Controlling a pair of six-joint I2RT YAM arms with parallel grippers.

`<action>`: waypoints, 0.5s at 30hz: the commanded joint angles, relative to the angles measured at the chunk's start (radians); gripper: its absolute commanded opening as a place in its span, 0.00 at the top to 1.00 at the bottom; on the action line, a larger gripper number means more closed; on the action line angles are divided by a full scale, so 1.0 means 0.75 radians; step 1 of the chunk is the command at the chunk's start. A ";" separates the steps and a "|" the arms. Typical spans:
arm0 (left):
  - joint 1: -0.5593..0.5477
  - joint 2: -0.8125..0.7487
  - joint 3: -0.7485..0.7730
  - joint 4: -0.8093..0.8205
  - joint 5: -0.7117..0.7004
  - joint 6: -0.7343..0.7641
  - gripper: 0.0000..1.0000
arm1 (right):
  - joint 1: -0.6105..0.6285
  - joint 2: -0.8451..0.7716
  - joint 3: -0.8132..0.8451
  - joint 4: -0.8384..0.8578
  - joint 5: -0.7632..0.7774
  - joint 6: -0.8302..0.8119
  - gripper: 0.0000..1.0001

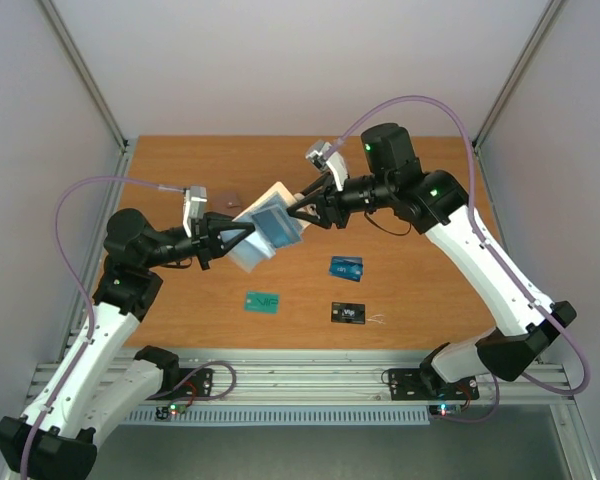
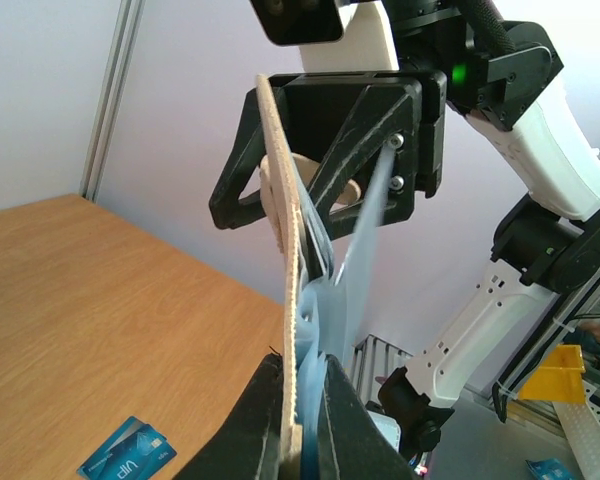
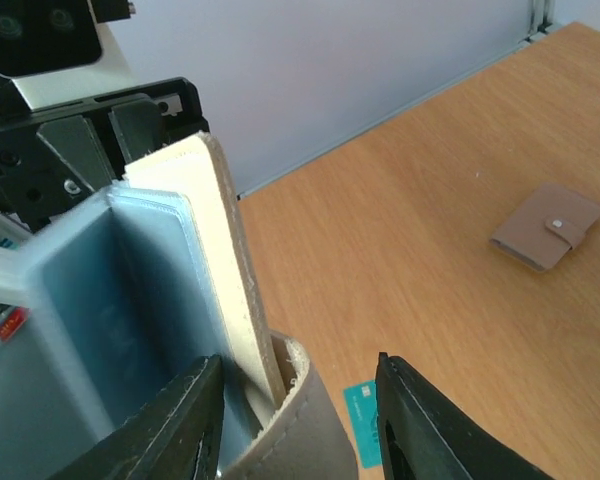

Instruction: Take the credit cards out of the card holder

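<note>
Card holder (image 1: 270, 228) is hanging in mid-air over the table (image 1: 410, 290), between the two grippers, tilted and splayed open. It is flat and bifold: pale grey-blue panels, light beige rim with a rough, fibrous-looking edge, and clear glossy plastic sleeves fanning out between the panels in the left wrist view.

Left gripper (image 1: 230, 238) is coming in from the left and pinching the holder's near edge. In the left wrist view its black fingers are clenching tight on the beige rim and the sleeves.

Right gripper (image 1: 298, 213) is meeting the holder from the opposite side. In the right wrist view its jaws are standing apart and straddling the beige panel. The panel is sitting close to one finger, and a clear gap is showing at the other, so nothing is being squeezed there.

Four credit cards are lying flat on the wood-grain tabletop, below the holder and towards the near edge, well apart from both grippers:
- two overlapping blue cards (image 1: 346, 267), nearest the holder
- teal card (image 1: 264, 301), to their left
- black card (image 1: 348, 313) with white marks, just in front of the blue ones

All are thin, hard rectangles.

Mauve-brown pouch (image 3: 547, 226), square with a snap flap, is lying flat farther back on the table.
</note>
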 commanded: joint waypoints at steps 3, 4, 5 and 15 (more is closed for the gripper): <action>-0.001 -0.016 0.004 0.107 0.029 0.014 1.00 | 0.036 0.040 0.030 -0.023 0.002 0.014 0.54; 0.000 -0.015 0.003 0.108 0.027 0.014 1.00 | 0.047 0.049 0.034 -0.018 -0.001 0.013 0.53; 0.000 -0.014 0.003 0.109 0.023 0.012 1.00 | 0.061 0.059 0.038 -0.018 -0.014 0.010 0.52; -0.001 -0.013 -0.002 0.062 -0.059 0.013 1.00 | 0.140 0.110 0.054 0.020 -0.050 0.034 0.47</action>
